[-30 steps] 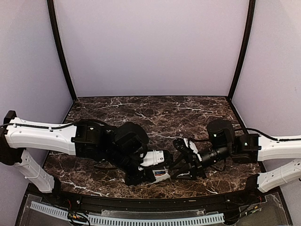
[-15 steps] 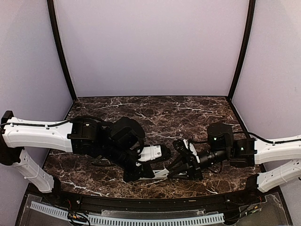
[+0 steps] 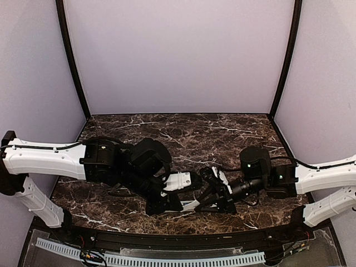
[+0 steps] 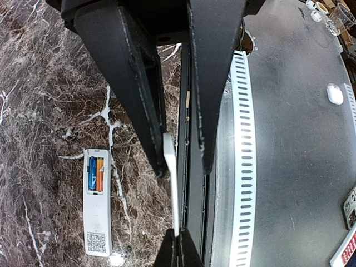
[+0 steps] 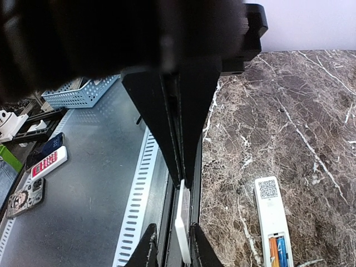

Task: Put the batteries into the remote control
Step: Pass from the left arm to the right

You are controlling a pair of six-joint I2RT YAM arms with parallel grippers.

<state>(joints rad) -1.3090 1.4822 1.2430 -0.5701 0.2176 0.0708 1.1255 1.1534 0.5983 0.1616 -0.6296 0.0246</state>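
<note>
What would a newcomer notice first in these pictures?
The remote control lies back up on the marble table, its open bay holding the blue and orange batteries. Near the table's front edge, the shut left gripper pinches a thin white cover edge-on, between the fingers of the partly open right gripper.

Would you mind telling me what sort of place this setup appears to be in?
Probably a robotics lab test cell: a marble-patterned table boxed in by plain lilac walls, and beyond its edge a metal surface carrying a blue basket and assorted clutter.
</note>
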